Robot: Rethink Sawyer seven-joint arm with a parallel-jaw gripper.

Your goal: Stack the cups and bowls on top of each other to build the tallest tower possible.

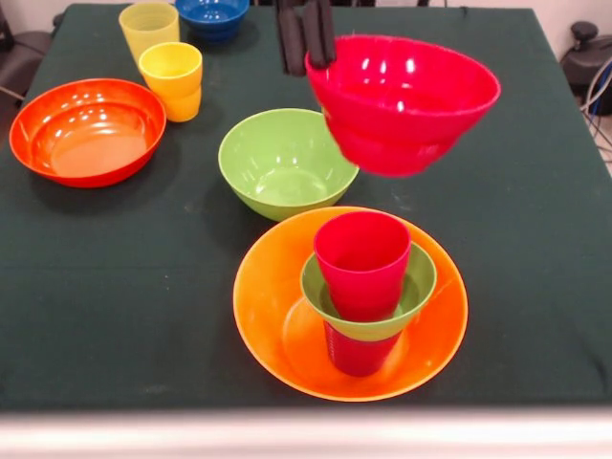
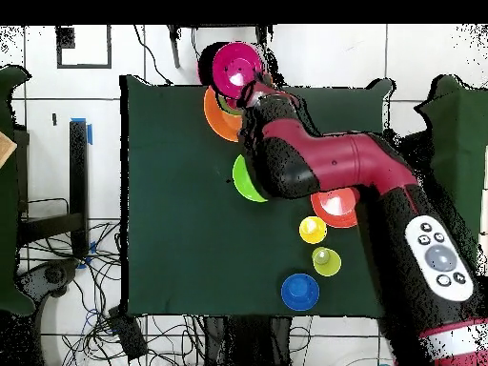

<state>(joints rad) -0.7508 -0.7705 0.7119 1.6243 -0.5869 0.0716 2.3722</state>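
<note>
On the dark green desk (image 1: 115, 287), going left to right in the front view, a wide orange-red bowl (image 1: 88, 131) is sitting near the left edge. Toward the far left corner, a pale yellow cup (image 1: 148, 27) and a yellow-orange cup (image 1: 172, 79) are standing close together, and a small blue bowl (image 1: 212, 16) is resting at the far edge. Near the middle, a large green bowl (image 1: 284, 161) is sitting open side up.

Just right of it, close to the near edge, the tower (image 1: 363, 287) is standing: a large yellow-orange bowl (image 1: 277, 316) is holding a dark upright cup (image 1: 359, 354), which is carrying a small green bowl (image 1: 421, 277) with a red-pink cup (image 1: 363, 260) standing in it.

The end effector (image 1: 306, 38) is clenching the rim of a large red-pink bowl (image 1: 402, 100), which is hanging in the air, tilted, above and slightly right of the tower.

Likely risks, as a judgement: the bowl is being held by 1 edge, so it could swing or slip. It is much wider than the top cup, so an off-centre release could tip it off. A downward push could topple the narrow middle of the tower.
</note>
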